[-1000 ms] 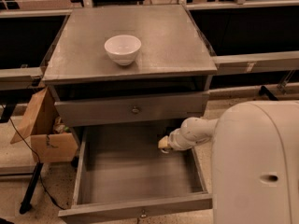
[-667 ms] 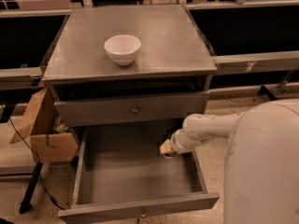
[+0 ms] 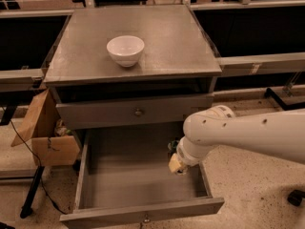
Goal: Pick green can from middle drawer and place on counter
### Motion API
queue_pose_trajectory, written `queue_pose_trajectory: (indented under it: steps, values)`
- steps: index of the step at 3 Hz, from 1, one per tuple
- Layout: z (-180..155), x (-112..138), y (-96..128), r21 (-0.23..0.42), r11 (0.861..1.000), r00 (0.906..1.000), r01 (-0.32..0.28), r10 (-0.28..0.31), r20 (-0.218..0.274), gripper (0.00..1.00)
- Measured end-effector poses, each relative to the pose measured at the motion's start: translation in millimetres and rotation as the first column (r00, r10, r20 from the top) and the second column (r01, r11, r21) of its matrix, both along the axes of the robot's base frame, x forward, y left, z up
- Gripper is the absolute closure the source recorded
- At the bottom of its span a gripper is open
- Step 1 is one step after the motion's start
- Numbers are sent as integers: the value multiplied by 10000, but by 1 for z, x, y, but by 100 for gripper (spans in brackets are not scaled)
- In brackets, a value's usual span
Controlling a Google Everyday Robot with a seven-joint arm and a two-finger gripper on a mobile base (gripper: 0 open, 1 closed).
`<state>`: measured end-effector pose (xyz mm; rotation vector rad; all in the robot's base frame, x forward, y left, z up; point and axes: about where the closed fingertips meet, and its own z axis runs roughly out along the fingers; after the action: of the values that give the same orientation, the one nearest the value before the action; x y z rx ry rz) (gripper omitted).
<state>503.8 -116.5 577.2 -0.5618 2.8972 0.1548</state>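
The middle drawer [image 3: 128, 178] is pulled open below the cabinet, its grey floor mostly bare. My gripper [image 3: 175, 165], a yellowish tip on the white arm, is inside the drawer at its right side, well above the floor. A small dark-green thing [image 3: 171, 147], probably the green can, peeks out just behind the wrist by the drawer's right wall; the arm hides most of it. I cannot tell if the gripper touches it. The counter [image 3: 162, 42] is the flat grey cabinet top above.
A white bowl [image 3: 125, 49] stands on the counter, left of centre. The top drawer front [image 3: 136, 111] with its knob is shut, overhanging the open drawer's back. A cardboard box [image 3: 47, 140] and a black stand leg [image 3: 32, 194] are at the left. Grey rails run along both sides.
The gripper has moved a little toward the drawer's front, still at the right side. The white arm now reaches in from the right instead of filling the lower right corner.
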Motion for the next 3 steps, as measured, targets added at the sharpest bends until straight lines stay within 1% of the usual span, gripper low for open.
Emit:
queue_pose_trajectory:
  steps: [1, 2, 3]
  values:
    - [69, -13, 1, -834, 9937, 9954, -750, 796, 539, 100]
    - [174, 6, 2, -1433, 9850, 9766, -957, 1208, 1781, 100]
    - [294, 43, 13, -1964, 9772, 9413, -810, 1398, 3073, 100]
